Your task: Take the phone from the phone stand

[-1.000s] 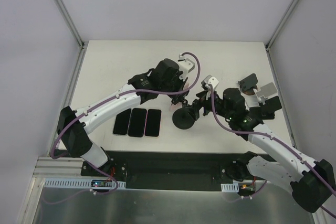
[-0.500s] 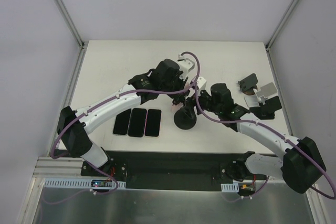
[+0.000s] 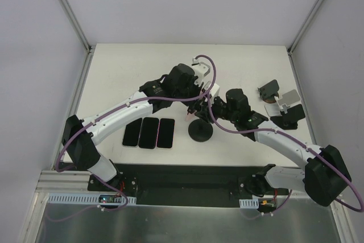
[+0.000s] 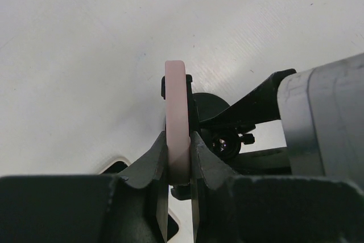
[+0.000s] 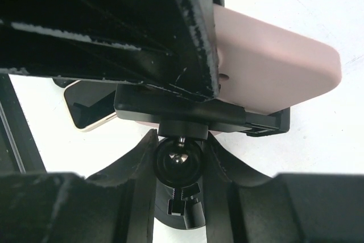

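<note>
The right tool had swung in from three o'clock and clamped the neck of the black round-based phone stand (bracing it, I guessed); the left tool pinched the pale pink phone, still in its cradle.

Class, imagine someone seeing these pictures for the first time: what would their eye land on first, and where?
First, the pink phone standing on edge mid-scene, pinched by the left gripper. Just beneath it, the right gripper is shut around the ball joint of the black phone stand. Left of the stand, three dark phones lie flat in a row.
</note>
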You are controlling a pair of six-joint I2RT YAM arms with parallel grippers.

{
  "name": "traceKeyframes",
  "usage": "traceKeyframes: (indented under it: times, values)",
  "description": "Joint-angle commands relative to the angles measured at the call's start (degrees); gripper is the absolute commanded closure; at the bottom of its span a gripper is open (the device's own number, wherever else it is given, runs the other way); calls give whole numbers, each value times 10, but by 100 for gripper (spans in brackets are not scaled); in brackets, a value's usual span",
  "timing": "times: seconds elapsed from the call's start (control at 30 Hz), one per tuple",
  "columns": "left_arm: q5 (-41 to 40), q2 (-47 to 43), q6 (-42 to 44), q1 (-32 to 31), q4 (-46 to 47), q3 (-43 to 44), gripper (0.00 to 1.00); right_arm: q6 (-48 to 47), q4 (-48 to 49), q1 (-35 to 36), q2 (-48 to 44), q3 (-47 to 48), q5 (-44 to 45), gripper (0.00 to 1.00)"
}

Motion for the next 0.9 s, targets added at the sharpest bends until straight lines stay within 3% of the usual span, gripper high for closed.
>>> traceKeyframes:
  times: [0.0, 0.5, 0.87]
  values:
    - [24, -11, 0, 6, 95, 58, 100, -29, -2, 12, -31, 2, -63, 99]
    - [53, 24, 11, 58, 138, 94, 100, -50, -40, 57, -54, -15, -50, 99]
    - [45, -60, 13, 120, 141, 18, 100, -68, -121, 52, -98, -40, -22, 99]
